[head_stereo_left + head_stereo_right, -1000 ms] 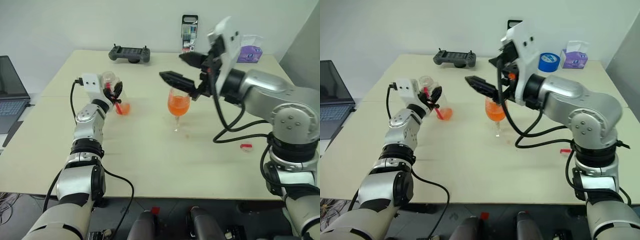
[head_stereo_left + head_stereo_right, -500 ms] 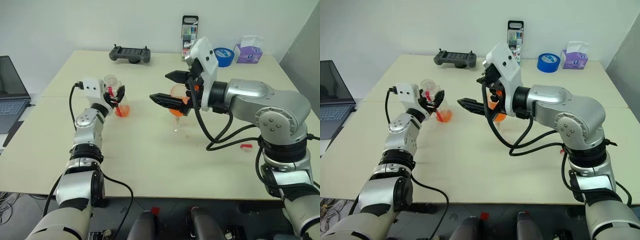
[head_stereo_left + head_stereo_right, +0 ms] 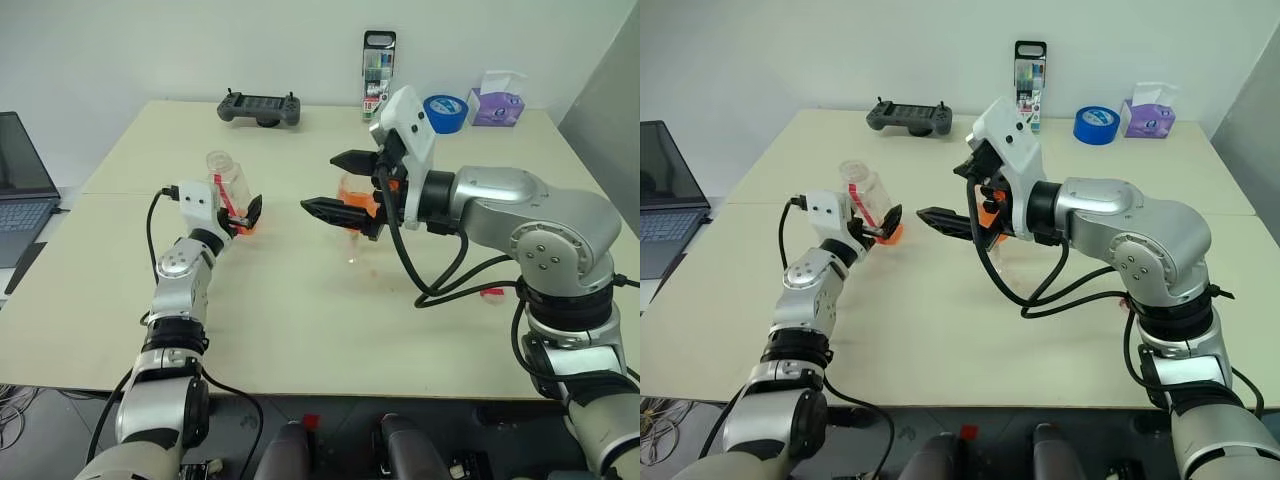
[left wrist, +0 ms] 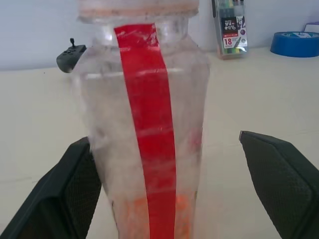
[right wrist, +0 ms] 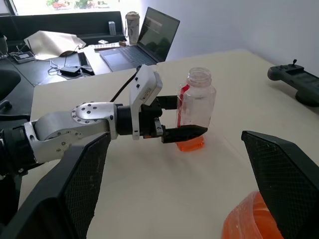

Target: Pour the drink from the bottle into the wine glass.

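Released, bottle (image 3: 229, 190) stands nearly empty; wine glass (image 3: 357, 193) holds drink (image 5: 251, 221).

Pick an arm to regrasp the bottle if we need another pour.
Left. The left gripper is open with its fingers on either side of the standing bottle. The right gripper hangs open by the wine glass, apart from the bottle.

1. The left gripper (image 3: 243, 212) is stretched forward, low over the tabletop's left half, its fingers spread apart.
2. The right gripper (image 3: 335, 184) hangs higher near the middle, pointing left, jaws wide.
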`<act>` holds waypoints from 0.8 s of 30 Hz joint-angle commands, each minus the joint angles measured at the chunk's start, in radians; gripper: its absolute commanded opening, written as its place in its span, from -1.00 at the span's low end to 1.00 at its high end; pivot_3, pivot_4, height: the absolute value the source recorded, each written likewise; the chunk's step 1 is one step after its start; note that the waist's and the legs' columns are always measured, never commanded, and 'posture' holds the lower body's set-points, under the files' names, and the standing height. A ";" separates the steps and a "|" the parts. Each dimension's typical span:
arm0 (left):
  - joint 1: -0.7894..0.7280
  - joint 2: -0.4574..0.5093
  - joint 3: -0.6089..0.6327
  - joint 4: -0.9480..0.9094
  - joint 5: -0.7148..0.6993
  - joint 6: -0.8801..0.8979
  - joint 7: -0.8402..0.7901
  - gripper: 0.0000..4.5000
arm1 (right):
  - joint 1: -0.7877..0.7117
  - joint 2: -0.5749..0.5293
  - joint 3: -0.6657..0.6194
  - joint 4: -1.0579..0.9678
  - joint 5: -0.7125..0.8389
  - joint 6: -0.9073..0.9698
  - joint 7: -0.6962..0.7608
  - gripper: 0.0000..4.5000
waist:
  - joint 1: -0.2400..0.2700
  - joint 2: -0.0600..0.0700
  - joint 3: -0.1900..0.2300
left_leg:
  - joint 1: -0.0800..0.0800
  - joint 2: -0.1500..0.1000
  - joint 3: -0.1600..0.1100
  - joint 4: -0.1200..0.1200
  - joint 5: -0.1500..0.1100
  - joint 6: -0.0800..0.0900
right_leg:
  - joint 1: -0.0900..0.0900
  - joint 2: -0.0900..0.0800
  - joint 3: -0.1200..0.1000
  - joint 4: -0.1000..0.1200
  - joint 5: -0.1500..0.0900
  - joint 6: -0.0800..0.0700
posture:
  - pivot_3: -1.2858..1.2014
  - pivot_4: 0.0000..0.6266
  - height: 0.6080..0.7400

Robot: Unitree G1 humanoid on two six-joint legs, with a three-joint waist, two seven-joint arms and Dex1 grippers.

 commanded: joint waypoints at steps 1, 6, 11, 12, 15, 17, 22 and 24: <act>0.064 -0.012 0.006 -0.182 -0.028 0.066 0.028 0.99 | 0.028 -0.024 -0.046 -0.053 -0.012 -0.034 0.015 1.00 | 0.001 0.000 0.000 | 0.000 0.000 0.000 0.000 0.000 0.000 | 0.000 0.000 0.000 0.000 0.000 0.000 | 0.03 -0.52 1.00; 0.185 -0.009 0.035 -0.383 -0.040 0.144 0.079 0.99 | 0.158 -0.091 -0.133 -0.164 0.011 -0.088 0.048 1.00 | 0.002 0.000 0.000 | 0.000 0.000 0.000 0.000 0.000 0.000 | 0.000 0.000 0.000 -0.001 0.000 0.000 | 0.03 -0.52 1.00; 0.244 0.009 0.073 -0.508 -0.054 0.200 0.113 0.99 | 0.224 -0.117 -0.215 -0.232 0.070 -0.081 0.052 1.00 | 0.002 0.000 0.000 | 0.001 0.001 0.000 0.000 0.000 0.000 | 0.001 0.000 0.000 0.000 0.000 0.000 | 0.03 -0.52 1.00; 0.258 0.014 0.068 -0.546 -0.072 0.223 0.093 0.99 | 0.234 -0.120 -0.230 -0.241 0.083 -0.074 0.044 1.00 | 0.002 0.000 0.000 | 0.001 0.001 0.000 -0.001 0.000 0.000 | 0.001 0.001 0.000 0.000 0.000 0.000 | 0.03 -0.52 1.00; 0.287 0.035 0.034 -0.647 -0.119 0.284 0.022 0.99 | 0.266 -0.132 -0.271 -0.266 0.114 -0.058 0.025 1.00 | 0.002 0.000 0.000 | 0.001 0.000 0.000 -0.001 0.000 0.000 | 0.001 0.001 0.000 -0.001 0.000 0.000 | 0.03 -0.52 1.00; 0.298 0.051 0.010 -0.706 -0.151 0.326 -0.026 0.99 | 0.302 -0.133 -0.310 -0.284 0.140 -0.044 -0.010 1.00 | 0.004 0.000 0.000 | 0.001 0.000 0.000 -0.001 0.000 0.000 | 0.002 0.001 0.000 -0.001 0.000 0.000 | 0.03 -0.52 1.00; 0.415 0.133 -0.056 -1.024 -0.272 0.508 -0.120 0.99 | 0.614 -0.078 -0.497 -0.429 0.152 -0.024 -0.220 1.00 | 0.007 -0.002 -0.001 | 0.001 0.000 -0.001 -0.002 0.000 0.000 | 0.005 0.001 -0.001 -0.005 0.000 0.000 | 0.03 -0.52 1.00; 0.412 0.130 -0.056 -1.073 -0.310 0.561 -0.099 0.99 | 0.739 -0.039 -0.515 -0.496 0.125 -0.074 -0.262 1.00 | 0.008 -0.002 -0.001 | 0.002 -0.001 0.001 -0.002 0.000 0.000 | 0.005 0.001 0.001 -0.004 0.000 0.000 | 0.03 -0.52 1.00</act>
